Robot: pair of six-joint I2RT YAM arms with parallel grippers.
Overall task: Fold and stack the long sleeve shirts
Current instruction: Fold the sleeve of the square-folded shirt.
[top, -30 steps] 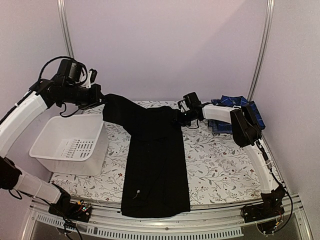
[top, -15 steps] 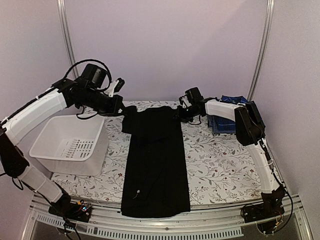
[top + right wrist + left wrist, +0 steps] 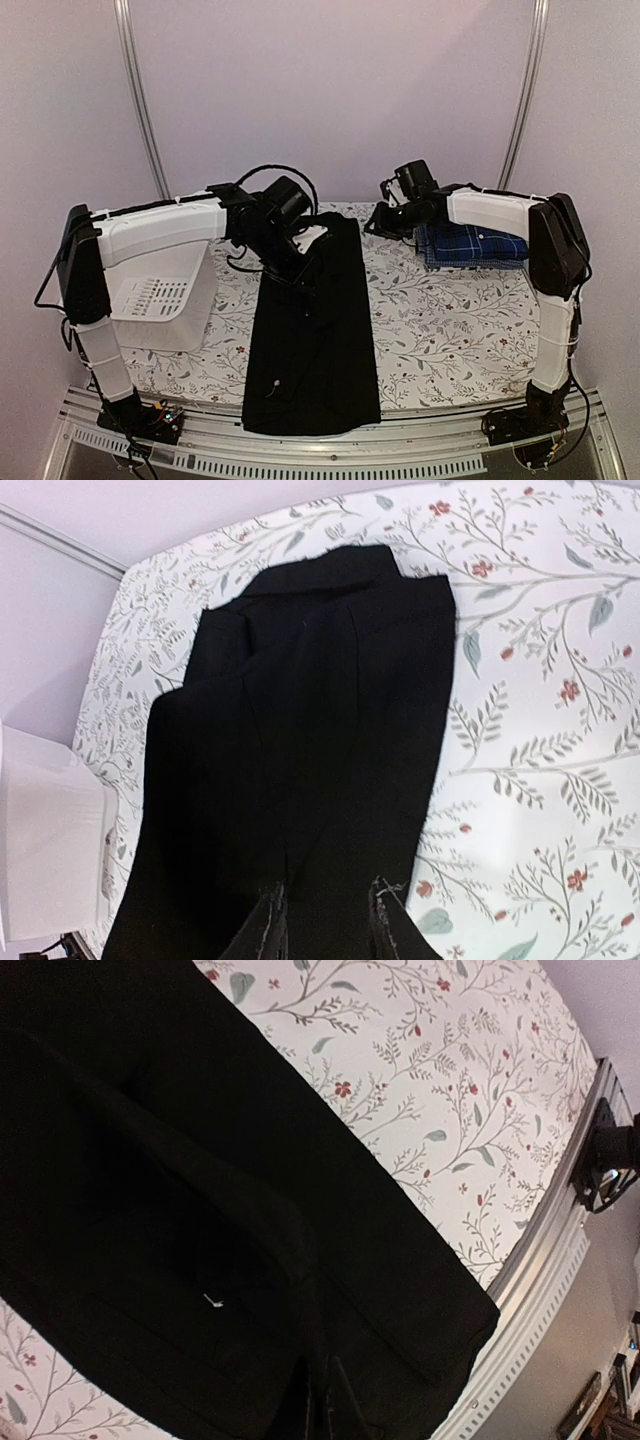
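1. Black cloth first: recording the black shirt [image 3: 315, 330] as lying flat on the table [image 3: 450, 330] in a long narrow band, hem at the near edge, collar end at the far side.
2. Recording the plaid shirt [image 3: 470, 245] as folded at the far right, well apart from the band, and the white basket [image 3: 150, 300] at the left, not involved.
3. Noting the left tool [image 3: 322, 1405] low over the upper left of the band, fingers pressed together. Judging them clamped on a fold of sleeve cloth, with black on black hindering confirmation.
4. Noting the right tool [image 3: 328, 925] lifted clear near the collar corner, fingers apart, gripping nothing.
5. Judging the step in hand as laying the sleeve inside the body outline.
6. Advising lowering the pinched cloth onto the band before letting go, aligning it with the long edge, and avoiding dragging the layers underneath.
7. Advising holding the right tool clear of the collar until release, then checking for ridges before folding lengthwise.
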